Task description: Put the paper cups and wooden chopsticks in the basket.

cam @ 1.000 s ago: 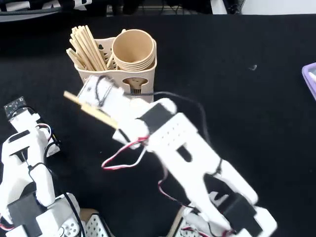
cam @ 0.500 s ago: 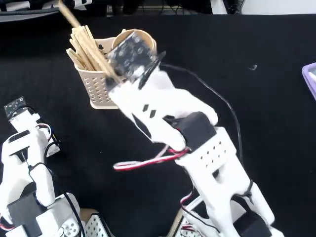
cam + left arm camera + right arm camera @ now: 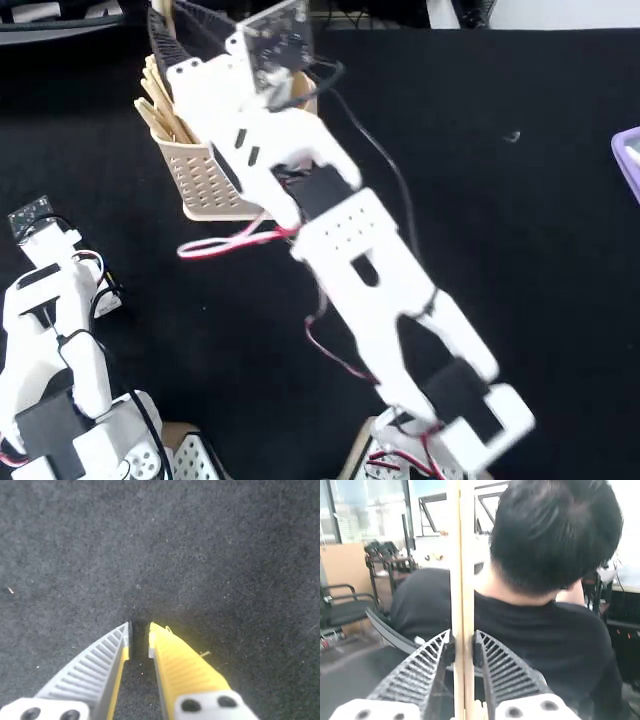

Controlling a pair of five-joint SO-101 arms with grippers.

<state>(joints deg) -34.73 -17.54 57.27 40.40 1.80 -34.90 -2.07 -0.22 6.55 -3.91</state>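
A beige perforated basket (image 3: 205, 180) stands at the back left of the black table, with several wooden chopsticks (image 3: 162, 98) leaning in its left side. The right arm stretches across it and hides the paper cups. My right gripper (image 3: 172, 40) is above the basket's far left corner, shut on a pair of wooden chopsticks (image 3: 461, 555) that stand upright between its fingers (image 3: 495, 665). The held pair's top (image 3: 160, 10) pokes up at the table's far edge. My left gripper (image 3: 138, 627) hangs just over bare black cloth, slightly open, with nothing in it.
The left arm (image 3: 50, 330) sits folded at the front left corner. A purple tray edge (image 3: 628, 160) shows at the right border. A red cable (image 3: 225, 245) loops off the right arm in front of the basket.
The right arm swung from in front of the basket up and over it, carrying the chopsticks from a flat slant to upright. The left arm stayed still.
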